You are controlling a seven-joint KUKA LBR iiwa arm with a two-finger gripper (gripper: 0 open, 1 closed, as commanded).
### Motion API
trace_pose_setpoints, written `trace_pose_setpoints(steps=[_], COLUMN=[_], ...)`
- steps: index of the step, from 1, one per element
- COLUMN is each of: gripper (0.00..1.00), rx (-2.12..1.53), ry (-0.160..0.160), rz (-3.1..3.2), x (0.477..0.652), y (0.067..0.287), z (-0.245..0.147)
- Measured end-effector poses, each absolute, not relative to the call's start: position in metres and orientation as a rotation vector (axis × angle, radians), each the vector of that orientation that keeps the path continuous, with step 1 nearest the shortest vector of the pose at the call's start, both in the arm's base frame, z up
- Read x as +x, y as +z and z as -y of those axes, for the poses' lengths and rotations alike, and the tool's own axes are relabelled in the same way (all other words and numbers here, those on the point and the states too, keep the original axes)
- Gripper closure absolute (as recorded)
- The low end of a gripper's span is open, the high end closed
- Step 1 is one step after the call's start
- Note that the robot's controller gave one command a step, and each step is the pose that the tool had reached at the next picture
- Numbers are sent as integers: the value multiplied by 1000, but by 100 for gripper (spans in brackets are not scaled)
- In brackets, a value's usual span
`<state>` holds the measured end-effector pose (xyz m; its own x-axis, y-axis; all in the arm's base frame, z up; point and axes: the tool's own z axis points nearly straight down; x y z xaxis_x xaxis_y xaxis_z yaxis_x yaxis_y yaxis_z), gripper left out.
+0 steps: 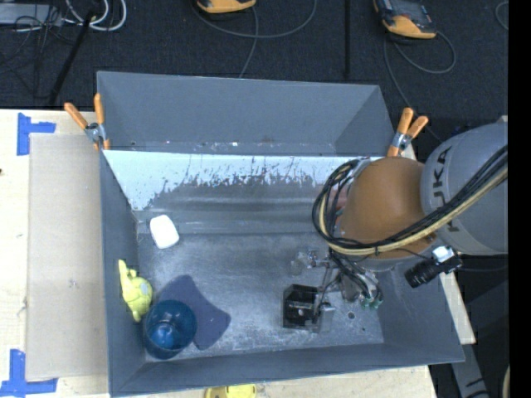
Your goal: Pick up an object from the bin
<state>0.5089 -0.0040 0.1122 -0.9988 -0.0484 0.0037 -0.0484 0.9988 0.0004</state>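
My gripper (300, 307) hangs low over the bin floor in the front right part, under the arm's orange cover. Its dark end sits close to the bare metal, with no loose thing beside it. The nearest thing is a flat dark blue-grey piece (207, 312) lying on the floor to the gripper's left. A blue cup (170, 328) rests on that piece's left end, near the front left corner. All these things lie apart from the gripper.
A yellow toy figure (133, 290) lies against the left wall just behind the blue cup. A small white block (163, 231) sits further back on the left. The arm and its cables cover the bin's right side.
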Motion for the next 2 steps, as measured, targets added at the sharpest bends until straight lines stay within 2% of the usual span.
trace_pose_setpoints(steps=[1, 2], gripper=[0, 0], rx=[-10, -145], ry=[-1, 0], rz=[3141, 3136], x=[499, 504], y=[120, 83], z=[13, 19])
